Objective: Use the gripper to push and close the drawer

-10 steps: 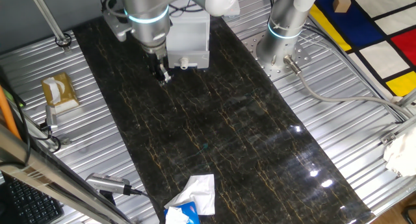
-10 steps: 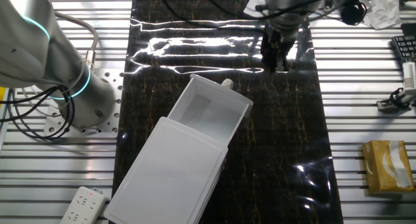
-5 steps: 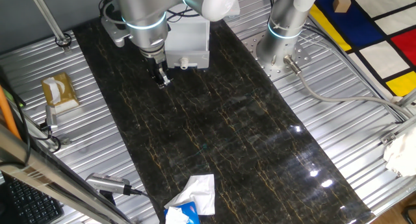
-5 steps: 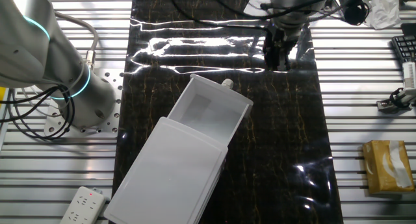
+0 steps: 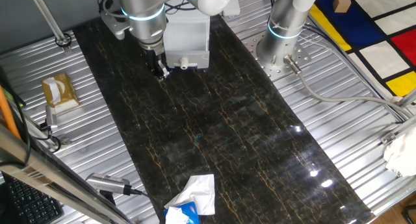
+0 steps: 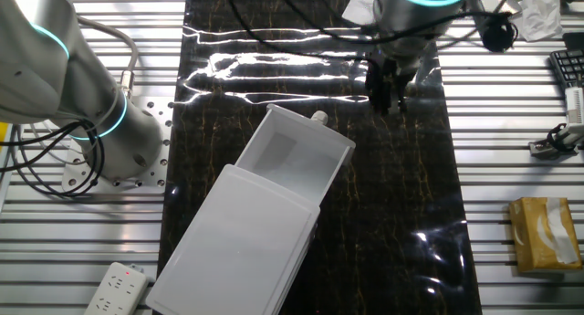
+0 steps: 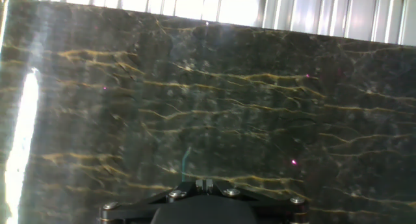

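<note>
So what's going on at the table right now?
The arm's hand hangs low over the dark marble mat, off to the side of the white drawer and not touching it. The drawer is pulled well out of its white housing, with the knob at its front facing the hand's end of the mat. Nothing is held, and the push has not started yet.

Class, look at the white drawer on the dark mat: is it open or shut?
Open. The drawer is pulled well out of its case, its hollow inside showing from above. The gripper stands apart from its knob.
</note>
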You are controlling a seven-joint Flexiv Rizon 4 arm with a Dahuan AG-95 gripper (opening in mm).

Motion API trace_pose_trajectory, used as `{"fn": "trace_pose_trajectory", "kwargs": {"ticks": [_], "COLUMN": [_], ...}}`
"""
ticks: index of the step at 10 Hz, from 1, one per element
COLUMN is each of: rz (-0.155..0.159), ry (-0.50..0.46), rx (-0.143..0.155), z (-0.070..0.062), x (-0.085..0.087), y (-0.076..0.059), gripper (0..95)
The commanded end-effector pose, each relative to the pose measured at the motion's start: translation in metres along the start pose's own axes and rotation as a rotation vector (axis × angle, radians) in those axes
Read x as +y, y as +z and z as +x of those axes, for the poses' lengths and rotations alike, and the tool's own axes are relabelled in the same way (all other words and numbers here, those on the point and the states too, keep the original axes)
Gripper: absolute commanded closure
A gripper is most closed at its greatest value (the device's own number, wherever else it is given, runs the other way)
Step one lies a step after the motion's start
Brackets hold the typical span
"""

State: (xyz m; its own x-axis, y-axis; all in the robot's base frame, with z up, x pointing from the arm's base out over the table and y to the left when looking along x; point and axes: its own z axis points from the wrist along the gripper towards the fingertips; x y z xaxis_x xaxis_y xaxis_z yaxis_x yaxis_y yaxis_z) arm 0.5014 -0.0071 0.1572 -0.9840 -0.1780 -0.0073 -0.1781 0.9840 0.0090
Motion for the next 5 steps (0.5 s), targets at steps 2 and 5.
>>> {"fn": "trace_pose_trajectory", "kwargs": {"ticks": [2,5], "rz": [0.000,-0.001], "ry": [-0.018,-0.043], "rx": [-0.005,-0.009], "z": [0.010,0.024], "x": [-0.009,-0.020], "y": [0.005,0.006], "gripper": [95.0,95.0]}}
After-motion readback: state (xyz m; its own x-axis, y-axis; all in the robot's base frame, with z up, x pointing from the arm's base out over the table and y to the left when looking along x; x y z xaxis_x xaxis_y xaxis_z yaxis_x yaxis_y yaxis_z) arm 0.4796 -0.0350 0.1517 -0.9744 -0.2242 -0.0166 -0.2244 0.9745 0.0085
